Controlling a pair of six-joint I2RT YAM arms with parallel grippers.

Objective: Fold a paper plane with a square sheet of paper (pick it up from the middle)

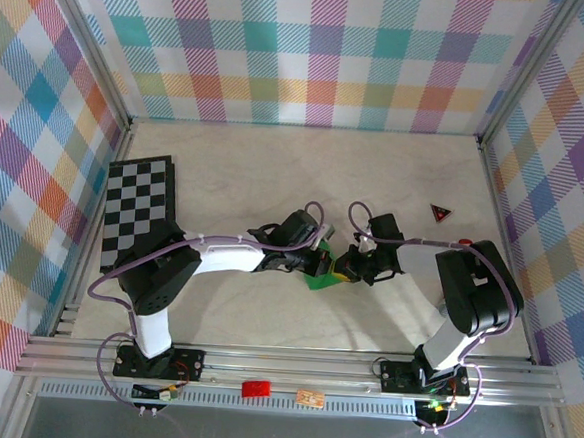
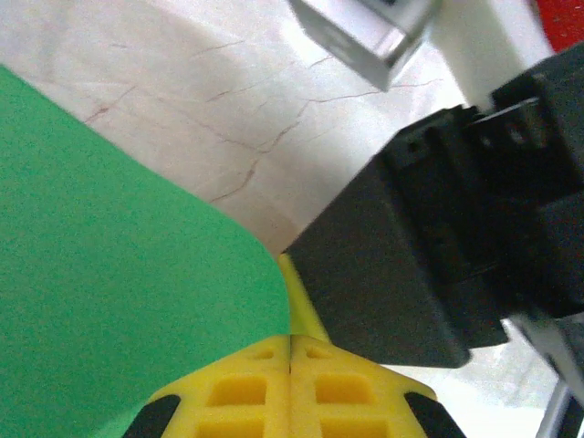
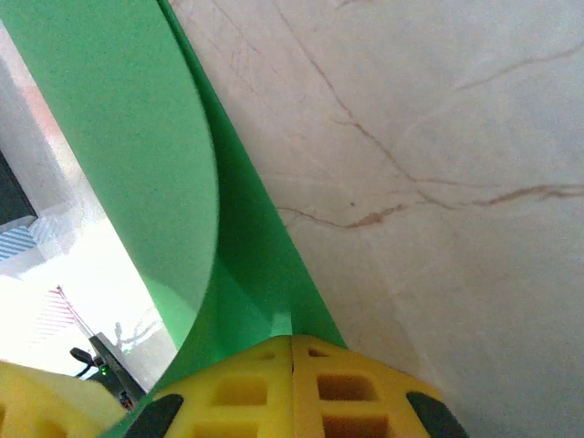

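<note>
The bright green sheet of paper (image 1: 317, 279) hangs bent and creased between both grippers at the table's middle, just above the marble top. My left gripper (image 1: 321, 261) comes in from the left. In the left wrist view its yellow fingers (image 2: 246, 392) are pressed together at the tip (image 2: 290, 339), with the paper's curved edge (image 2: 119, 292) running into them. My right gripper (image 1: 347, 266) faces it from the right, almost touching. Its jaws (image 3: 292, 339) are shut on a folded layer of the green paper (image 3: 246, 265). The right gripper's black body (image 2: 429, 255) sits close against the left fingertips.
A black-and-white chessboard (image 1: 139, 211) lies at the left of the table. A small red-and-black triangle (image 1: 440, 212) and a red object (image 1: 465, 243) sit at the right. A red rectangular block rests on the front rail. Checked walls enclose the table.
</note>
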